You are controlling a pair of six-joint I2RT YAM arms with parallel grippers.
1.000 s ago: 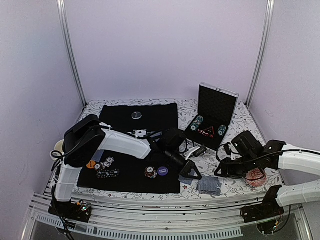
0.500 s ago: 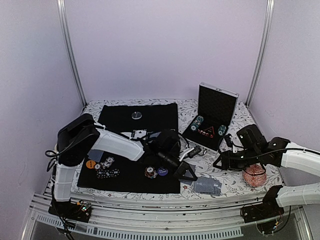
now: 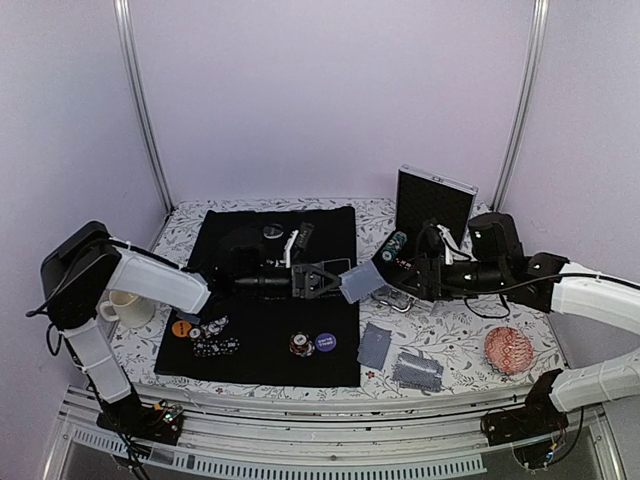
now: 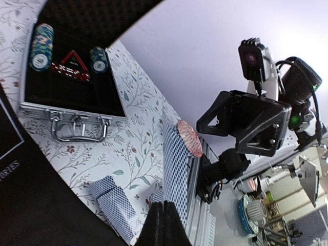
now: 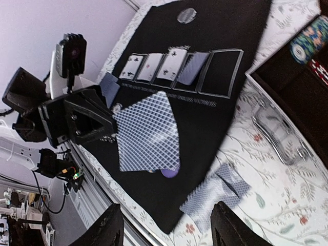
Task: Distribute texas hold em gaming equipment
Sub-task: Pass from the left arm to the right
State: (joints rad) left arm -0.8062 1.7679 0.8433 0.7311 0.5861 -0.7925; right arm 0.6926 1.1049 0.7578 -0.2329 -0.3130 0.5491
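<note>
My left gripper (image 3: 334,281) is shut on one blue-grey-backed playing card (image 3: 358,282), held in the air over the right edge of the black mat (image 3: 250,300). In the left wrist view the card (image 4: 177,169) rises edge-on from the shut gripper (image 4: 165,221). My right gripper (image 3: 384,272) faces it, open and empty. The right wrist view shows the card (image 5: 146,130) beyond the open gripper (image 5: 169,230). More cards (image 3: 375,345) and a deck (image 3: 418,371) lie on the cloth. Chip stacks (image 3: 214,325), a purple disc (image 3: 325,341), an orange disc (image 3: 181,328) and a silver disc (image 3: 273,231) sit on the mat.
An open metal case (image 3: 432,215) with chip stacks (image 3: 394,245) stands at the back right. A red patterned disc (image 3: 508,350) lies at the front right. A cream mug (image 3: 124,306) sits left of the mat. A row of cards (image 5: 164,66) lies across the mat.
My left arm has lifted a card from the cloth just right of the front of the mat and swung it up to the middle. My right arm has moved left towards it while its jaws widened.
</note>
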